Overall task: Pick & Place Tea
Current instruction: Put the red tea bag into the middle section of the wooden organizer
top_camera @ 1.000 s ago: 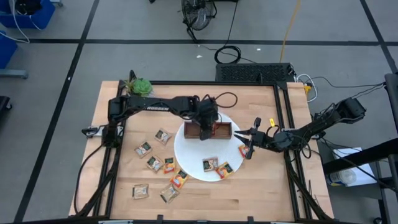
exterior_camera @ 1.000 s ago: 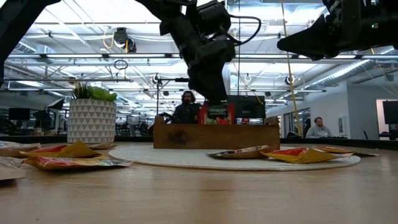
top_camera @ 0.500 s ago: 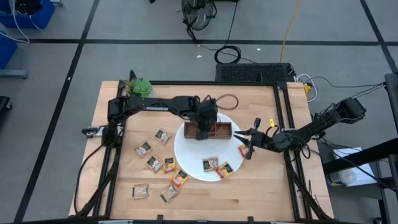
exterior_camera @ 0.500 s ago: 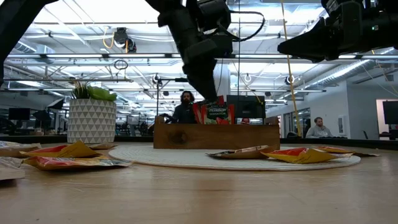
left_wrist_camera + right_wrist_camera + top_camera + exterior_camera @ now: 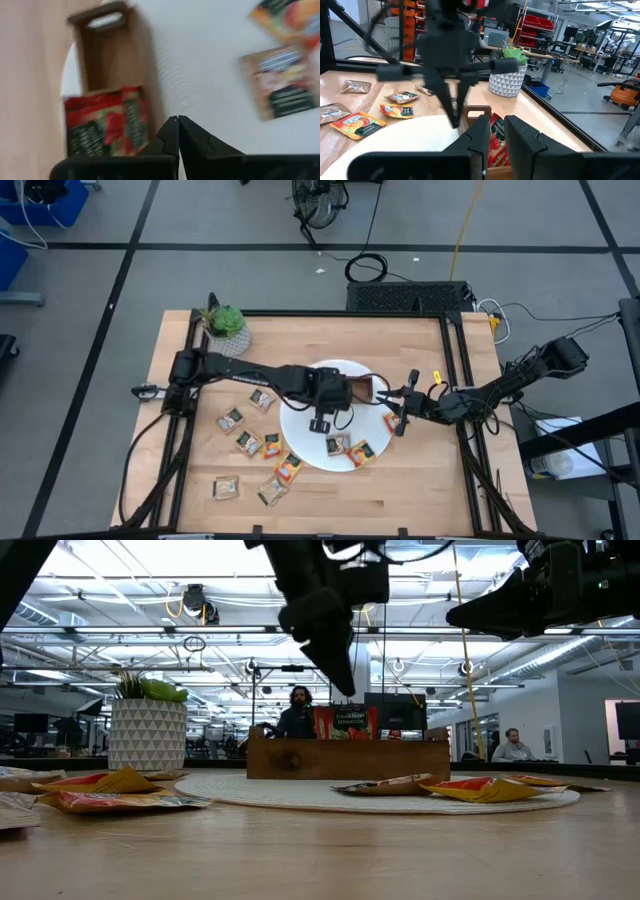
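A red tea sachet (image 5: 345, 723) stands on edge in the brown wooden tray (image 5: 300, 758), which sits on the white plate (image 5: 300, 430). My left gripper (image 5: 320, 423) hangs shut above the plate, just on the near side of the tray, with nothing in it; its fingers (image 5: 177, 122) touch nothing. Two more sachets (image 5: 338, 444) (image 5: 361, 452) lie flat on the plate's near part. My right gripper (image 5: 392, 404) hovers at the plate's right rim, pointing at the tray, its fingers (image 5: 480, 131) a narrow gap apart and empty.
Several sachets (image 5: 248, 442) lie scattered on the wooden table to the left of the plate and near the front edge. A red one (image 5: 390, 421) lies under my right gripper. A potted plant (image 5: 226, 322) stands at the far left corner. People sit in the room beyond.
My left gripper has moved away from the red sachet in the tray, gone toward the table's near edge over the plate, and shut. The sachet stays standing in the tray, tipping a little and settling upright.
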